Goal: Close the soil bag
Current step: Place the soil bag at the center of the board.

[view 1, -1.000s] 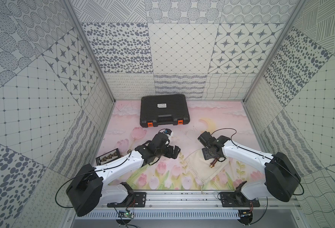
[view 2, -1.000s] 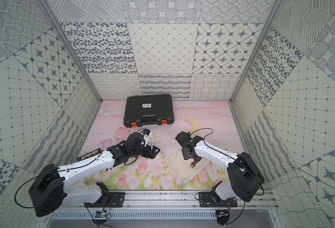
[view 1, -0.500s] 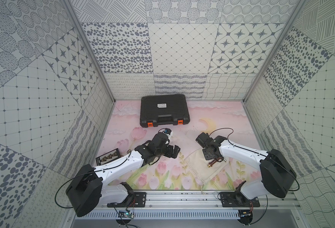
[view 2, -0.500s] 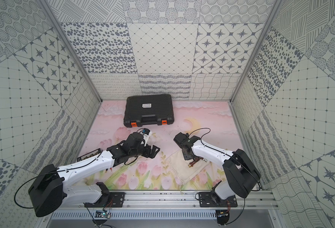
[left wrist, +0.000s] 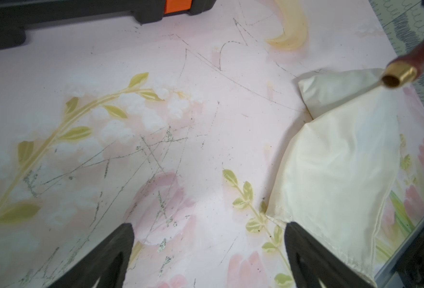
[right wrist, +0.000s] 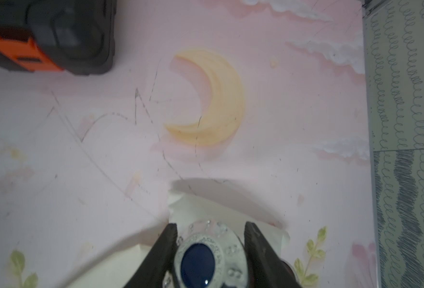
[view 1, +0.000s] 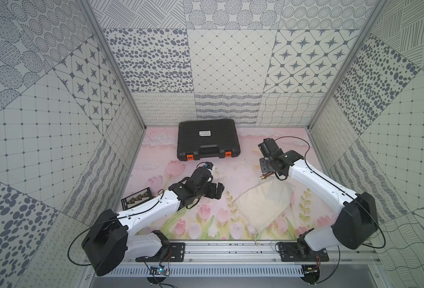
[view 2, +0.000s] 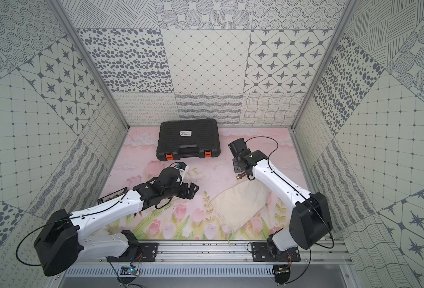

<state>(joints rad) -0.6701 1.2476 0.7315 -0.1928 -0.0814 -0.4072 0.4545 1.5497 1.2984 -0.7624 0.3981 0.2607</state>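
The soil bag (view 1: pixel 263 202) (view 2: pixel 238 207) is a cream cloth pouch lying flat on the floral mat at the front right, also visible in the left wrist view (left wrist: pixel 343 162). A thin cord (view 1: pixel 256 238) trails from its near corner to the front rail. My right gripper (view 1: pixel 265 171) (view 2: pixel 238 170) (right wrist: pixel 211 227) hangs above the bag's far corner, shut on a small tool with a silver oval head set with a blue stone (right wrist: pixel 198 259). The tool's brass tip (view 1: pixel 264 177) (left wrist: pixel 400 76) points down. My left gripper (view 1: pixel 217 194) (view 2: pixel 193 190) (left wrist: pixel 209 227) stands open and empty, just left of the bag.
A black ribbed case with orange latches (view 1: pixel 207 141) (view 2: pixel 188 141) lies shut at the back of the mat. A dark printed card (view 1: pixel 137 200) (view 2: pixel 112 197) rests by the left wall. The metal rail (view 1: pixel 230 249) runs along the front edge.
My right gripper has narrowed onto the tool and carried it up and back off the bag. The left arm has not moved.
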